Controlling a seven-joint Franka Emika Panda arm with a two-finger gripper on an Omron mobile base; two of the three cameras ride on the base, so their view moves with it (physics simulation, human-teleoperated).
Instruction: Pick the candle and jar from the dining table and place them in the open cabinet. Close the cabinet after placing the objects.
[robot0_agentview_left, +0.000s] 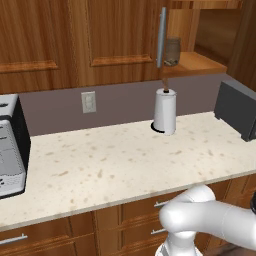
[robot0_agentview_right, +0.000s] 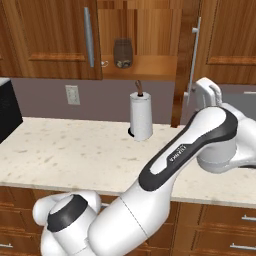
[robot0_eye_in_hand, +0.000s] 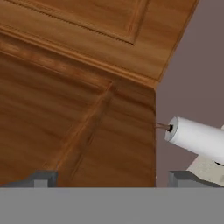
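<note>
Warm wood kitchen, speckled cream counter w/ white paper-towel roll. Jar, squat dark brown, already on the open cabinet shelf. End effector spread wide, empty, facing the panelled door. Next, probably: push flat on door, steady swing shut.

Cabinet: grained wood, satin; handle brushed metal. Counter: speckled stone, matt. Roll: white paper. Arm: glossy plastic.

A kitchen: speckled counter, wooden wall cabinet, paper-towel roll, drawers
</note>
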